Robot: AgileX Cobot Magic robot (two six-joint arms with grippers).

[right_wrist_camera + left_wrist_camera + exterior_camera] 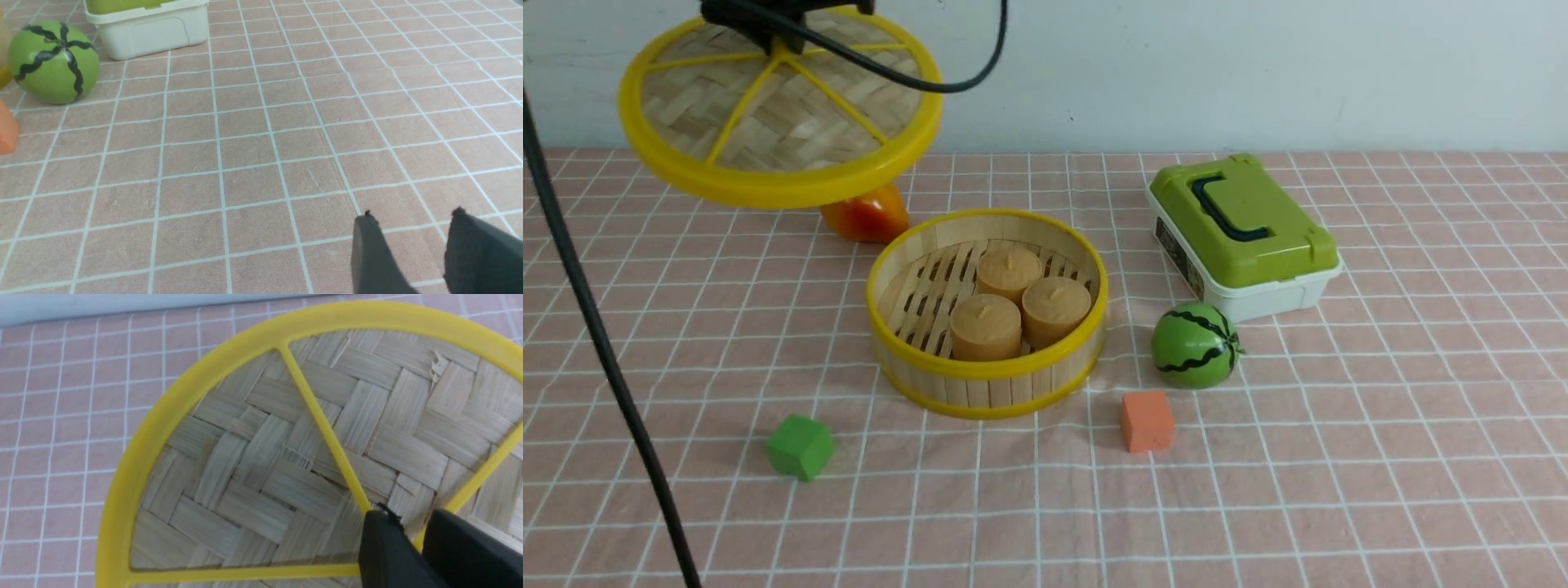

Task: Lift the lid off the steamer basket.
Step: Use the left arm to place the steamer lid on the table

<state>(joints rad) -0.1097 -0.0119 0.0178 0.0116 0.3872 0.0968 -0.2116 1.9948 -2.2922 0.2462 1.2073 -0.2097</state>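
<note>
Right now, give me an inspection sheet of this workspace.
Surface: pink checked cloth, flat.
Job's things: lid held in the air, tilted; steamer basket open, three tan buns inside.
Clutter: green cube, orange cube, toy watermelon, green-topped box, red-yellow fruit.
Claws: left claw shut on the lid; right claw open over bare cloth.
Cables: black cable hangs at left; second cable loops over the lid.
Surroundings: pale wall.

You're holding the left gripper point(412, 535) high on the left side, pointing down, with both black fingers point(384, 547) pinching the centre knob of the lid point(780, 122) and hanging it in the air. Your right gripper point(412, 249) is hovering low, angled forward, its two dark fingers point(372, 257) sitting apart with a clear gap and gripping nothing; only the right wrist view is showing it.
</note>
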